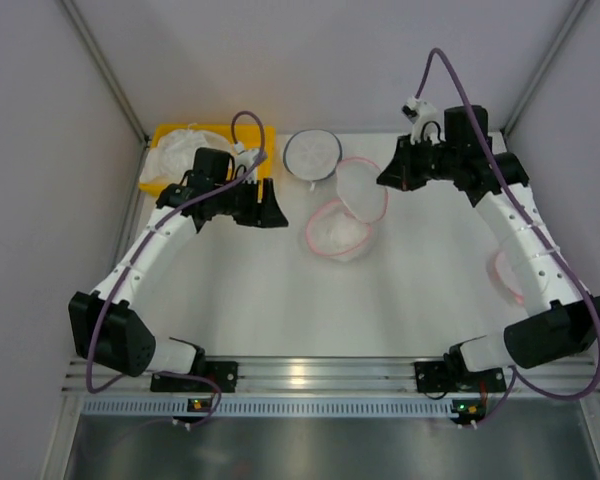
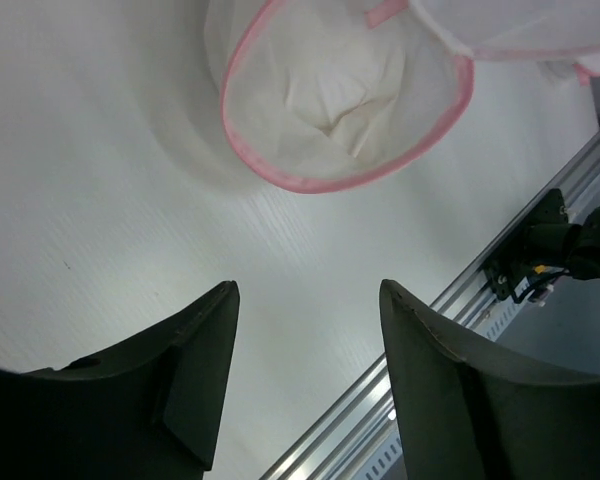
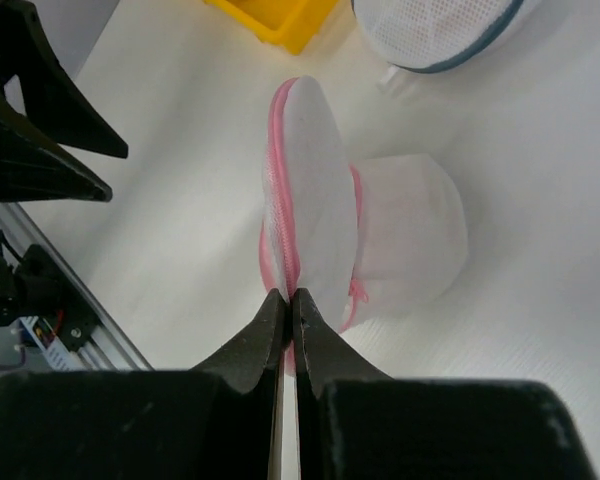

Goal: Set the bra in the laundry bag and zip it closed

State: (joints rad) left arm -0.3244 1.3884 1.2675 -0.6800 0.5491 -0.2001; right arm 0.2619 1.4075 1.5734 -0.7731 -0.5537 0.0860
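Two pincers: right gripper [image 3: 288, 296], clamped on the rim of the laundry bag [image 3: 410, 240] just ahead, props it open; left gripper [image 2: 308, 290], apart and empty, faces the bra [image 2: 345, 110] inside.

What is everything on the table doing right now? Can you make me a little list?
bra: tucked inside the open laundry bag
laundry bag: on the table, lid lifted, not zipped yet
left gripper: open, holding nothing, beside the bag
right gripper: pinching the lid's pink rim, holding it up
other bag: round, grey-blue rim, behind the laundry bag
yellow bin: back left corner, white fabric inside
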